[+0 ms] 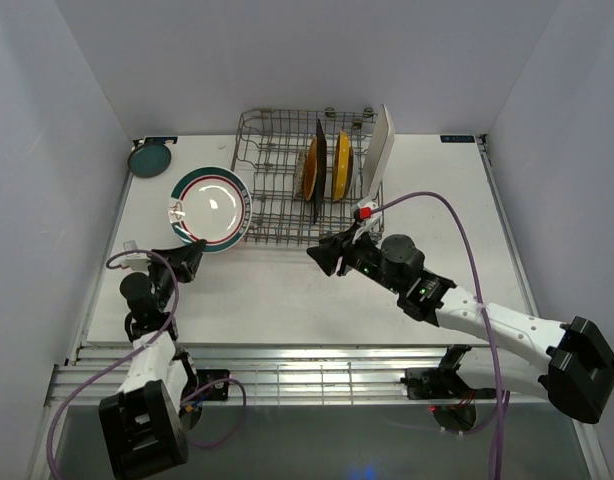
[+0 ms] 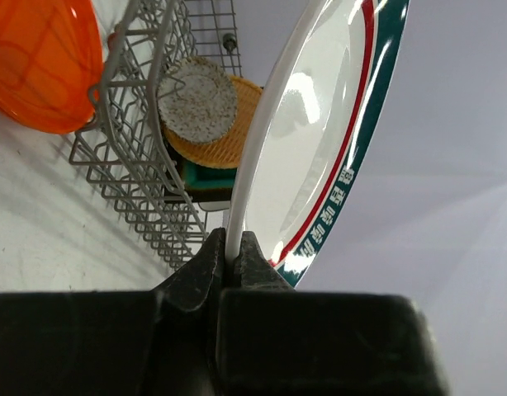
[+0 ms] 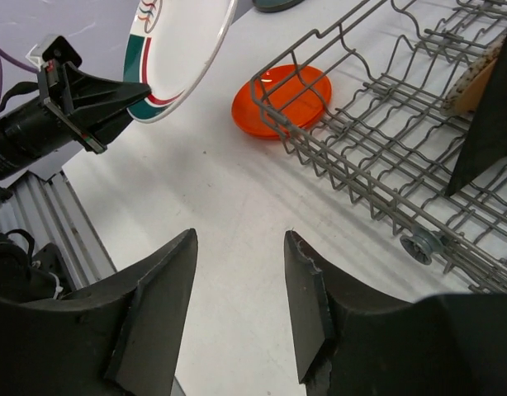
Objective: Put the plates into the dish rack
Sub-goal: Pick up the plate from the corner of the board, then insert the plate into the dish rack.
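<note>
My left gripper (image 2: pixel 233 252) is shut on the rim of the white plate with a teal rim (image 2: pixel 319 148), holding it tilted above the table left of the dish rack (image 1: pixel 287 180). An orange plate (image 3: pixel 282 99) lies flat on the table beside the rack's left side. In the rack stand a speckled grey plate (image 2: pixel 200 99), a wood-tone plate (image 1: pixel 309 168), a dark square plate (image 1: pixel 319 170), a yellow plate (image 1: pixel 342 165) and a white rectangle (image 1: pixel 379 150). My right gripper (image 3: pixel 241 247) hovers open and empty over the table by the rack's near edge.
A teal plate (image 1: pixel 150 158) lies at the far left corner of the table. Grey walls close in the table on three sides. A slatted metal rail (image 1: pixel 307 375) runs along the near edge. A purple cable (image 1: pixel 467 230) arcs over the right arm.
</note>
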{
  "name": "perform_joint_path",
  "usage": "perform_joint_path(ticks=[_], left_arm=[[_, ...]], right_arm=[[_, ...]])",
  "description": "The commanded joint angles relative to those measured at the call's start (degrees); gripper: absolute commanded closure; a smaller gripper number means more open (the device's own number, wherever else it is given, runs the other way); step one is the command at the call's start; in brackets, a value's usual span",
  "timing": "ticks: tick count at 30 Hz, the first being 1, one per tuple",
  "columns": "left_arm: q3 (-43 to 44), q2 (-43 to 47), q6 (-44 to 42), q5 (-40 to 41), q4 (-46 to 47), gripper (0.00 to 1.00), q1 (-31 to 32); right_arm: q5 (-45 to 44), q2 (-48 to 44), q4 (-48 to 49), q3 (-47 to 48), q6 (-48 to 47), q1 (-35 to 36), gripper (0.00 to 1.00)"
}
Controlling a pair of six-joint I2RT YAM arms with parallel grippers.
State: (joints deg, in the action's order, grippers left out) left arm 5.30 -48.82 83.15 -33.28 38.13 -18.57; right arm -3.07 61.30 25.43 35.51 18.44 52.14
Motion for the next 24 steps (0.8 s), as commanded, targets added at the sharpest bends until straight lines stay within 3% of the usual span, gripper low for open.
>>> perform_joint_path(ticks=[1, 8, 10, 14, 24], left_arm=[[-0.7, 4.6, -4.7, -4.9, 3.9, 1.0, 0.5], [-1.3, 6.4, -9.8, -10.1, 6.8, 1.0, 3.8], [-2.1, 7.2, -10.2, -9.7, 7.4, 1.0, 4.8], [-2.5, 7.0, -10.8, -9.5, 8.6, 1.0, 6.8], [-2.7, 4.5, -11.2, -10.4, 11.8, 1.0, 10.1]], right_arm=[[4.6, 2.1, 2.3, 3.5, 2.4, 0.0, 0.47], [11.2, 10.9, 2.0, 11.2, 7.2, -0.1, 0.46], [11.9, 12.1, 4.1, 11.6, 8.2, -0.1, 0.42], [11.2, 14.1, 3.3, 14.3, 8.7, -0.1, 0.35], [8.4, 18.6, 2.7, 18.5, 9.3, -0.2, 0.36]])
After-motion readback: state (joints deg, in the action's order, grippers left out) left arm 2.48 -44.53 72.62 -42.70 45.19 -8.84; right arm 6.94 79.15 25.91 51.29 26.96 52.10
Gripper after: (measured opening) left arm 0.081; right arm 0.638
